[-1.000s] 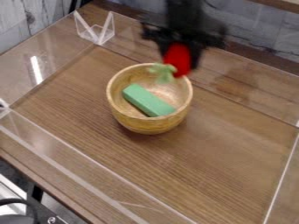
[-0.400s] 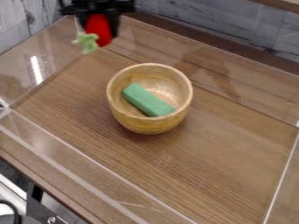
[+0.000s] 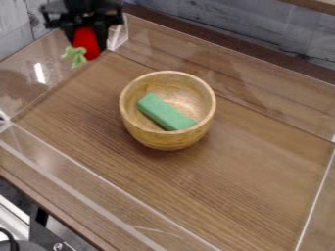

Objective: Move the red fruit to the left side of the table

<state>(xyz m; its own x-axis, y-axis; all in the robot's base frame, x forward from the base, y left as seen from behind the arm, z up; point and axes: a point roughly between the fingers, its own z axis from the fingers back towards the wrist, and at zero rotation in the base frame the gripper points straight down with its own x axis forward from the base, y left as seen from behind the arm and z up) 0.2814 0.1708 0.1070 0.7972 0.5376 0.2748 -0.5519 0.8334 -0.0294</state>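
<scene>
Overhead-oblique view of the workspace, with the wooden bowl [image 3: 167,110] taken as the landmark. The bowl stands upright near the middle of the table [image 3: 249,196], a brown wood-grain surface bordered by clear acrylic walls [image 3: 39,162]. Inside the bowl lies a green block [image 3: 167,112], resting flat and slanted across the bottom. No other item lies on the tabletop between the bowl and the upper-left corner. A folded clear acrylic piece [image 3: 116,35] stands beyond the bowl at the upper left, just beside the arm and partly hidden by it.

The gripper [image 3: 84,31] sits up and to the left of the bowl, well apart from its rim, at the far-left edge of the table. Its dark body is motion-blurred and cropped by the top of the frame. The jaws are partly closed and clamped on the red fruit [image 3: 85,39], which hangs below them with its green leafy stem [image 3: 73,54] pointing down and toward the left wall. Whether the fruit touches the tabletop cannot be told; it appears raised above the surface.
</scene>
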